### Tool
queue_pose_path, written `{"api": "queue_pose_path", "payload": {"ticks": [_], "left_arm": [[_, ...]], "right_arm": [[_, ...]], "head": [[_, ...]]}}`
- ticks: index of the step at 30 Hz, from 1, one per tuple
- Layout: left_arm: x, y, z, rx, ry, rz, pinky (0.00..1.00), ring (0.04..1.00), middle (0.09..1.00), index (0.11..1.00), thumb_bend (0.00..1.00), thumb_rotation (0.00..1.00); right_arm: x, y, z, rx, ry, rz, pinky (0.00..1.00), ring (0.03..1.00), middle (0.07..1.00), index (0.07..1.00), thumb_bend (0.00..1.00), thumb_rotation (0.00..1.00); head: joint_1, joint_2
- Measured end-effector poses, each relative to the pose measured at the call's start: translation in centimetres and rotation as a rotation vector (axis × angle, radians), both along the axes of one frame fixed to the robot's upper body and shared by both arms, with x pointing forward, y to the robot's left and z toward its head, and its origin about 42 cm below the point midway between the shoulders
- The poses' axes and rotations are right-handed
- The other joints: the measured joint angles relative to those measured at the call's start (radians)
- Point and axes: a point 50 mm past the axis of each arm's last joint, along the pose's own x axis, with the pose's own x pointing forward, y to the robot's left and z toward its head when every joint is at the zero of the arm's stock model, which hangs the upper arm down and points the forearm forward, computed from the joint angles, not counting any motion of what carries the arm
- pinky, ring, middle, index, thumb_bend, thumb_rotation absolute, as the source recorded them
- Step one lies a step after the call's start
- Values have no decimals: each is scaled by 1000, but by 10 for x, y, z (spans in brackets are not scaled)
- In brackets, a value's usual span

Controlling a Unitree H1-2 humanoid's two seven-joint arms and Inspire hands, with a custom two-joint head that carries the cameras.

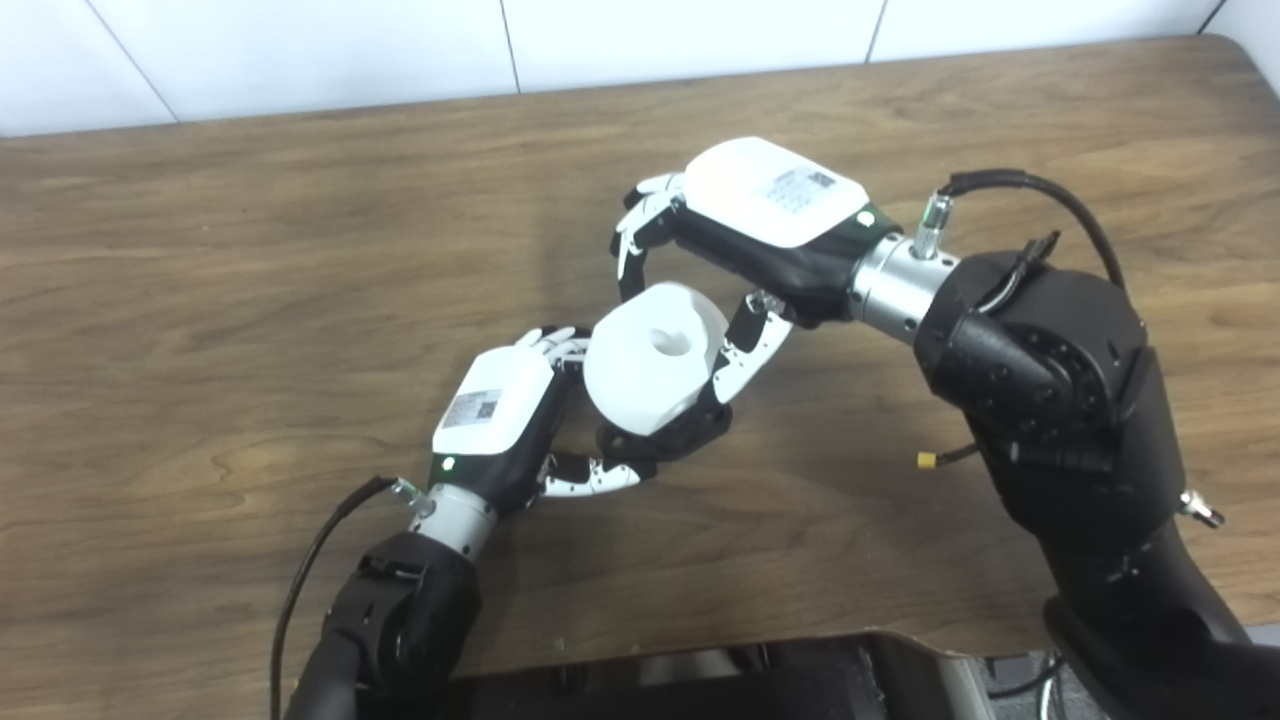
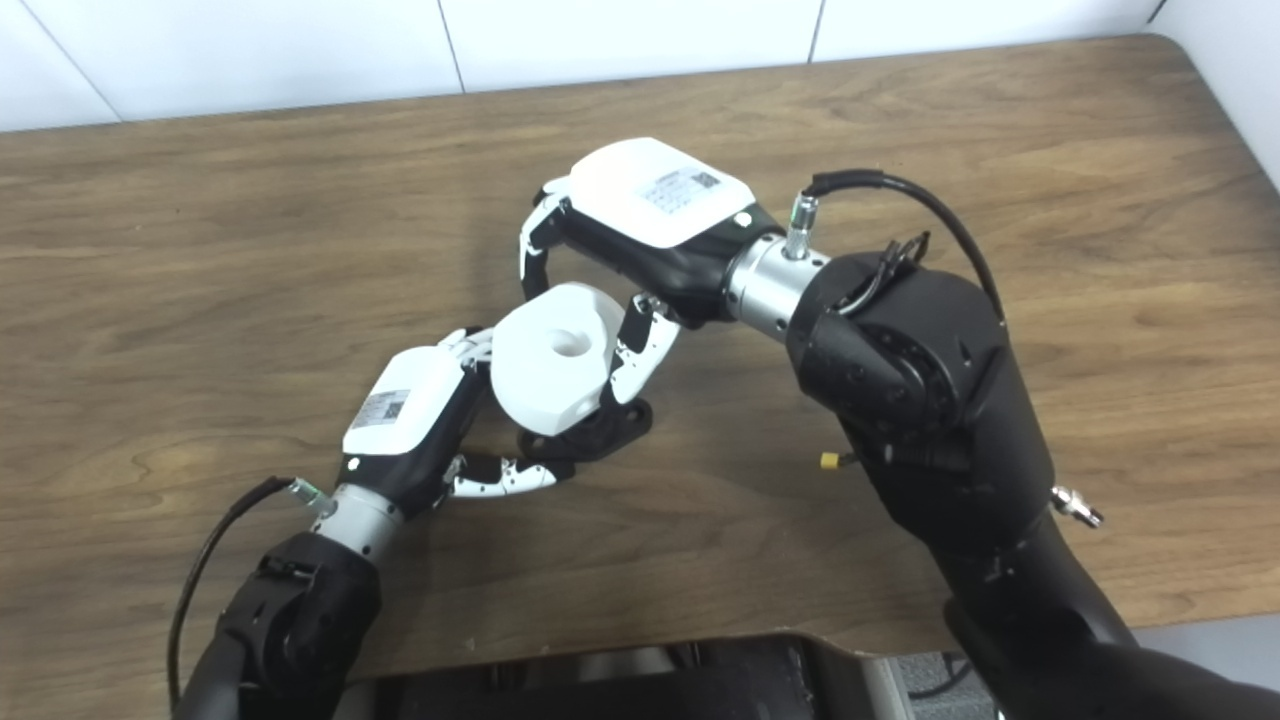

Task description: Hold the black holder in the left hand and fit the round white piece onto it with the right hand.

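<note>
Nearest, the left hand (image 1: 500, 410) curls round the black holder (image 1: 665, 435), just above the table (image 1: 200, 300). Beyond it the right hand (image 1: 740, 250) pinches the round white piece (image 1: 650, 365) between spread fingers – not yet sitting on the holder. Best line the white piece up with the holder, then lower it, left grip firm – its seating underneath is hidden.

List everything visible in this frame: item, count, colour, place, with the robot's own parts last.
round white piece: one, white, mid-table, held above the black holder, central hole facing up.
black holder: one, black, under the white piece, mostly hidden.
table: one, brown wood, fills the view.
wall: white panels, behind the table.
left robot hand: one, black and white, gripping the holder.
right robot hand: one, black and white, fingers around the white piece.
</note>
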Motion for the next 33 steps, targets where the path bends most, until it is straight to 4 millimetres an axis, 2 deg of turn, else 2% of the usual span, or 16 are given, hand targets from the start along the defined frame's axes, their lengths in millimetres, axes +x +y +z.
{"api": "queue_pose_path", "payload": {"ticks": [33], "left_arm": [[0,1,0,-6,4,-1,931,879,811,490,516,50]], "right_arm": [[1,-11,-4,-69,22,-30,755,865,750,481,526,140]], "head": [[-8,0]]}}
